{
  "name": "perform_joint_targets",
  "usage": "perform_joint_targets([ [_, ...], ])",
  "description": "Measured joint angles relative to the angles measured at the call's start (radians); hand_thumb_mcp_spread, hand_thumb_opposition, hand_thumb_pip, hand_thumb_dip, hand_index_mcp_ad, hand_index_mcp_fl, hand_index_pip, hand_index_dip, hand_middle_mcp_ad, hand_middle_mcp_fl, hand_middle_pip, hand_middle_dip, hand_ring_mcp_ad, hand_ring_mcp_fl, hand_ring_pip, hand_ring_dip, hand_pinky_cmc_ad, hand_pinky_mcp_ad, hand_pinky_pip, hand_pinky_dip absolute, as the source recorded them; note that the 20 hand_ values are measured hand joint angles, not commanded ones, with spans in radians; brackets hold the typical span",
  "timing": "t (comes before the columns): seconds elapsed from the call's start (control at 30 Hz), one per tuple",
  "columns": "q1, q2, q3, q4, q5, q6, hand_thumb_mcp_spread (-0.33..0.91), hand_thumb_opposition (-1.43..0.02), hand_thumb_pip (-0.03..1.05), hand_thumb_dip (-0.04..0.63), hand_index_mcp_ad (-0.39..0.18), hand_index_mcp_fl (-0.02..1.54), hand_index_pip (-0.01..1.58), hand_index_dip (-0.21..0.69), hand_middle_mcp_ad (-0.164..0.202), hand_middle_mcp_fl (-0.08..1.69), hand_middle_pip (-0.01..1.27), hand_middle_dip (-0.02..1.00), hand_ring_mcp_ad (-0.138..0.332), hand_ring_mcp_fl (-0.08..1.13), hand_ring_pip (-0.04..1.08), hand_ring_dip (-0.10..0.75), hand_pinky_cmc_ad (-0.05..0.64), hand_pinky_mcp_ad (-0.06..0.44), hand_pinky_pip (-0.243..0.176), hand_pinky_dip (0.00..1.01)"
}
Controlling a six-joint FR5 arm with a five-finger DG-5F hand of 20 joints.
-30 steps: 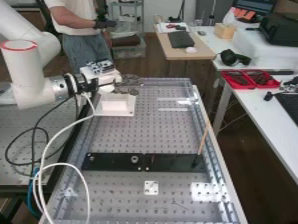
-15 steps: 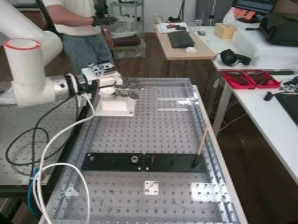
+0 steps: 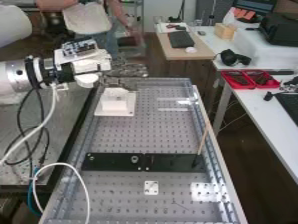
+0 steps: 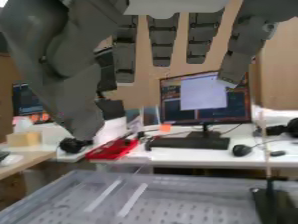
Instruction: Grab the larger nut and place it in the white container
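Observation:
In the high view the hand [image 3: 125,71] is above and beyond the white container [image 3: 114,101], its fingers straight and holding nothing visible. The container stands on its white base plate at the bench's far left; what lies inside it cannot be made out. On the flat black bar [image 3: 174,163] sits the bearing [image 3: 134,159], with the smaller nut [image 3: 91,158] faintly visible toward the bar's left end. I see no larger nut on the bar. In the wrist view the hand [image 4: 161,40] has extended fingers, apart from the thumb.
A thin wooden stick [image 3: 203,140] rises from the bar's right end. Metal rails edge the perforated bench [image 3: 126,195]. A cable [image 3: 76,172] loops along its left side. Red trays [image 3: 249,79] stand on the white side table to the right.
The hand has lifted up from over the container, and its fingers now stretch out straighter. The arm's wrist has shifted left and upward in the high view. The container and bar have stayed put.

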State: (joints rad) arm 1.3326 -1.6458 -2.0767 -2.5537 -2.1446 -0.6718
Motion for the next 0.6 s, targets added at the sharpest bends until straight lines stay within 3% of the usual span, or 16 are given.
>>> perform_joint_targets([
  [0.17, -0.087, 0.069, 0.051, -0.017, 0.127, 0.0, 0.24, -0.85, 0.78, 0.283, -0.108, -0.01, 0.69, -0.035, 0.075, 0.0, 0.11, 0.22, 0.166, 0.0, 0.09, 0.14, 0.375, 0.314, -0.094, 0.58],
  [0.37, -0.098, 0.077, 0.111, -0.036, 0.329, -0.014, 0.22, -0.85, 0.78, 0.283, -0.105, -0.01, 0.66, -0.035, 0.075, 0.0, 0.12, 0.22, 0.166, 0.0, 0.09, 0.14, 0.379, 0.314, -0.094, 0.59],
  [0.6, -0.099, 0.065, 0.176, -0.103, 0.462, 0.01, 0.17, -0.83, 0.77, 0.251, -0.105, -0.01, 0.52, -0.073, 0.073, 0.01, 0.12, 0.22, 0.166, 0.0, 0.1, 0.14, 0.379, 0.314, -0.096, 0.59],
])
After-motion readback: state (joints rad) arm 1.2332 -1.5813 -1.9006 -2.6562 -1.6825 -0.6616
